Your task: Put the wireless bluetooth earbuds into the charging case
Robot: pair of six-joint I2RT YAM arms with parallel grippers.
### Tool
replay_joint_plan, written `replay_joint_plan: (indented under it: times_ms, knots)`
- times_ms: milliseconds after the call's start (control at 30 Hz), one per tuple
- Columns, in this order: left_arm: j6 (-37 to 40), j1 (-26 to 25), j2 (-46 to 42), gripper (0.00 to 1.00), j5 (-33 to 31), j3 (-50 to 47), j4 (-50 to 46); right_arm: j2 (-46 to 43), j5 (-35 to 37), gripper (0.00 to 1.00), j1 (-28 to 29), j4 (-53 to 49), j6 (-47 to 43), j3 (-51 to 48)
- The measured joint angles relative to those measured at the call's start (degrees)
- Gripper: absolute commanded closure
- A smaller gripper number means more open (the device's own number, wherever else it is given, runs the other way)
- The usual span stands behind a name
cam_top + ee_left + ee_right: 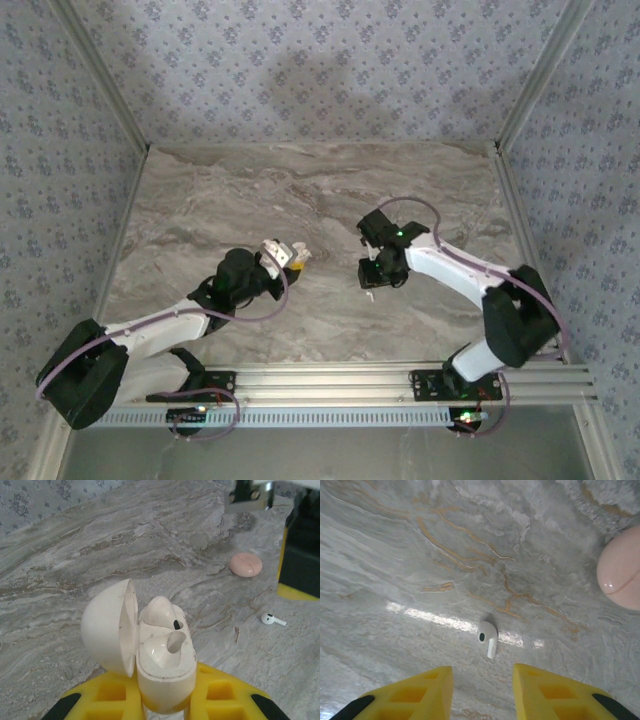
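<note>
Left wrist view: the left pincer (162, 702) is clamped on the case (160, 655), its 2 yellow fingers (100, 700) pressed against the lower body from either side. The case stands upright just above the fingers, with its lid (107, 627) swung open to the pincer's left. In the far socket sits what looks like a seated bud (161, 611), a small dark spot showing on its side; the near socket is a bare hollow. Ahead and to the right of this pincer, a loose earbud (273, 619) lies on the marble table (75, 555), and farther ahead lies a pink disc (246, 564).

Seen from the right wrist, the right pincer (482, 680) is spread open and grips nothing. The earbud (488, 636) lies flat on the table just ahead of the gap between the 2 fingertips, clear of both, with its stem pointing back toward the pincer. The disc (622, 575) lies ahead and off to the right, well apart from the earbud.

From the top camera, the left pincer (290, 255) and right pincer (372, 285) face each other near mid-table, apart.
</note>
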Motion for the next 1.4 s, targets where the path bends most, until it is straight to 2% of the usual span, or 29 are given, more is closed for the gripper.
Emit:
replay_joint_plan:
  times_ms: [200,667,900,1200,1300,1400]
  knots:
    - [0.0,0.0,-1.0,0.9,-0.2,-0.5,-0.2,8.1,0.3,0.63,0.1,-2.1,-1.9,3.7]
    - [0.0,0.0,-2.5,0.9,-0.5,-0.5,-0.4,15.6,1.0,0.68,1.2,-3.3,-3.5,6.2]
    - [0.0,0.0,-2.5,0.9,-0.6,-0.6,-0.4,16.3,1.7,0.77,1.3,-4.1,-3.9,6.8]
    - [0.0,0.0,-2.5,0.9,-0.8,-1.2,0.0,15.7,2.6,0.83,1.9,-3.4,-3.9,6.7]
    - [-0.2,0.0,-2.4,0.91,-0.5,-3.3,2.9,12.3,2.4,0.85,1.9,-0.8,-3.9,5.0]
    - [-1.1,0.0,-1.1,0.91,1.0,-6.2,8.8,4.7,2.8,0.85,2.2,4.4,-4.0,2.4]
